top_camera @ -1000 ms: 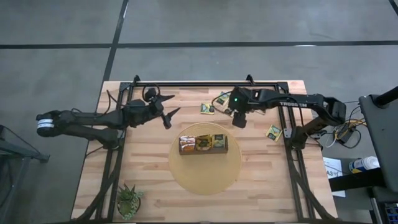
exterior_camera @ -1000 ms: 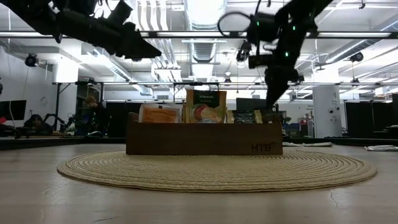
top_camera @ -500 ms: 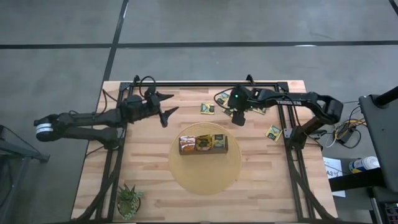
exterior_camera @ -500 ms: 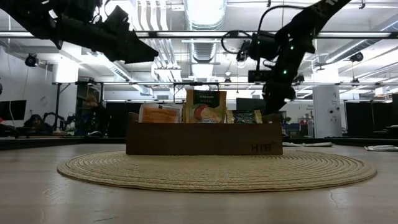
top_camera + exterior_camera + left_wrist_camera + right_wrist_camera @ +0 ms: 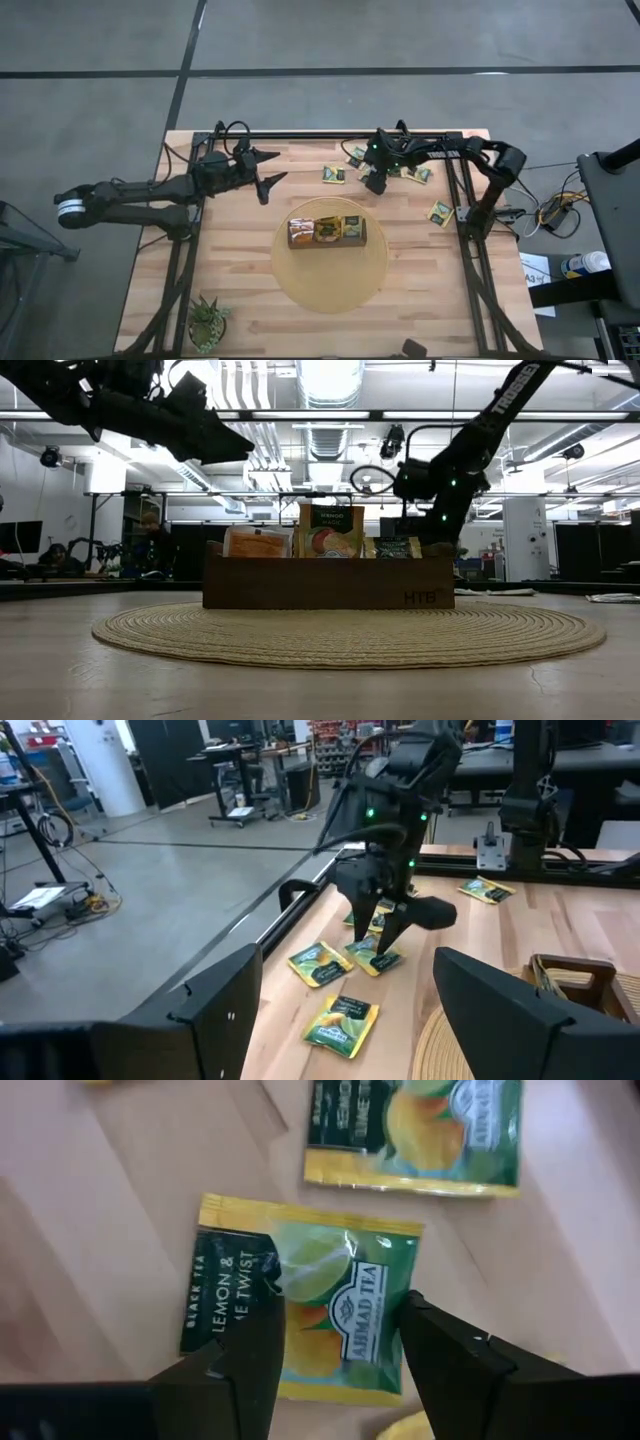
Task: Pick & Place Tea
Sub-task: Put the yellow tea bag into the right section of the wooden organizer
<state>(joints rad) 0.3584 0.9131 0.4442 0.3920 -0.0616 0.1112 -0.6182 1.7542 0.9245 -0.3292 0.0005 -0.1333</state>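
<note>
Right gripper (image 5: 385,942) is down at the table (image 5: 250,300) near its far edge, about 1 o'clock from the box (image 5: 327,232). Fingers (image 5: 440,1370) spread apart, one on each side of a green-and-yellow sachet (image 5: 300,1312) lying flat on the wood; tips at or just above the surface, not closed on it, contact unclear. Sachet label reads "Black Lemon & Lime Twist". A second sachet (image 5: 415,1132) of the same kind lies just beyond it, apart.

In the left wrist view four sachets lie under and beside that gripper: one (image 5: 318,963) beside it, one partly hidden behind its fingers, one at the fingertips (image 5: 372,958), one nearer the camera (image 5: 343,1019). Another (image 5: 488,891) sits farther along by the frame.

From above, loose sachets: one (image 5: 333,175) at 12 o'clock of the box, one (image 5: 356,155) just beside the right gripper, one (image 5: 421,174) at 2 o'clock, one (image 5: 440,211) at 3 o'clock near the right frame post.

Box sits on the round mat (image 5: 330,290) at table centre, holding upright sachets: an orange one (image 5: 255,544), a green one (image 5: 331,530), a dark one (image 5: 398,548).

Left gripper (image 5: 277,184) hangs in the air at 10 o'clock from the box, jaws wide open, empty.

Plant (image 5: 208,322) at the near left corner, 7 o'clock.
</note>
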